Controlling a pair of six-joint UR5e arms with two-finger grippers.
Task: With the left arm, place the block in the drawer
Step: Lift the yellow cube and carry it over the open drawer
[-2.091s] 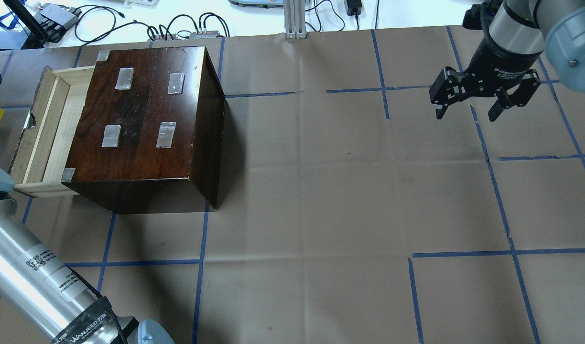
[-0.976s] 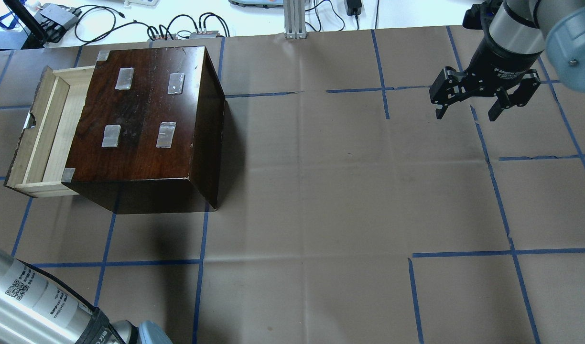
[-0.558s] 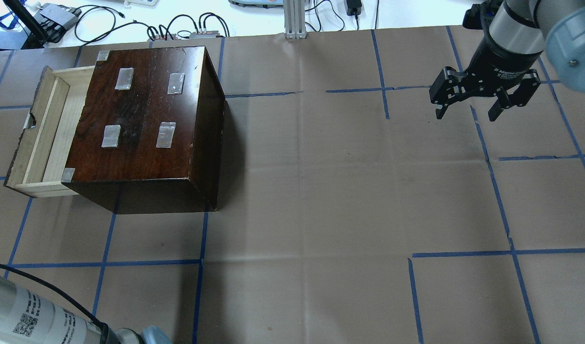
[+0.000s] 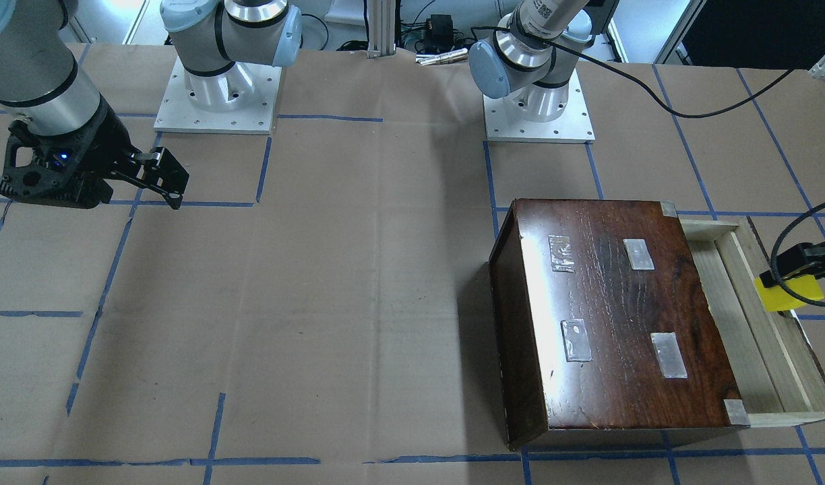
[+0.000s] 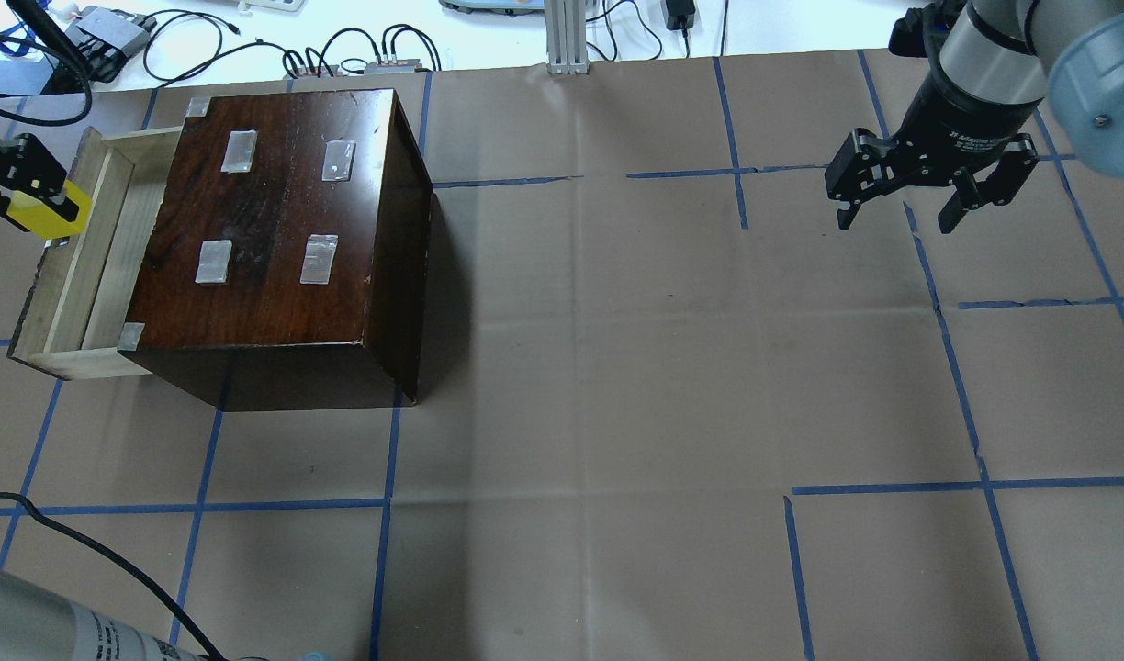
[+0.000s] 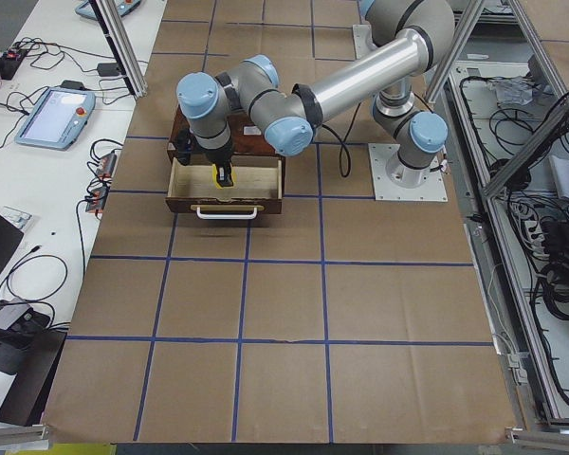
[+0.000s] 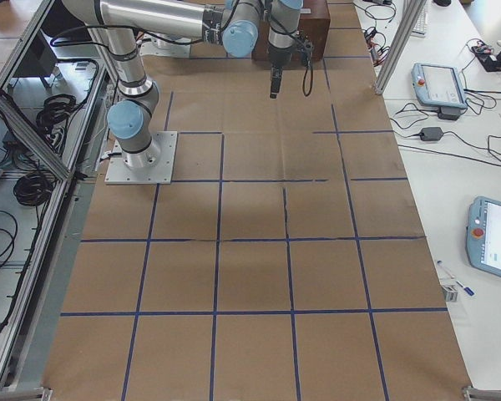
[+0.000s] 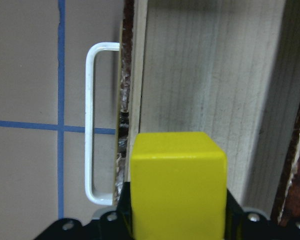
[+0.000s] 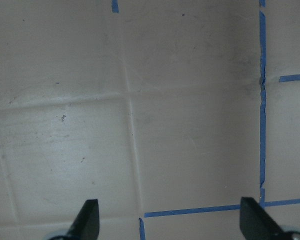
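While your left gripper (image 5: 31, 188) pinches the block (image 5: 55, 211) just above the front edge of the drawer (image 5: 103, 275) (it stands pulled out), your right gripper (image 5: 897, 216) hangs spread, well apart from the cabinet (image 5: 277, 211).

The left arm's gripper (image 6: 222, 175) holds the yellow block (image 6: 223, 182) over the open, white-handled drawer (image 6: 256, 175).
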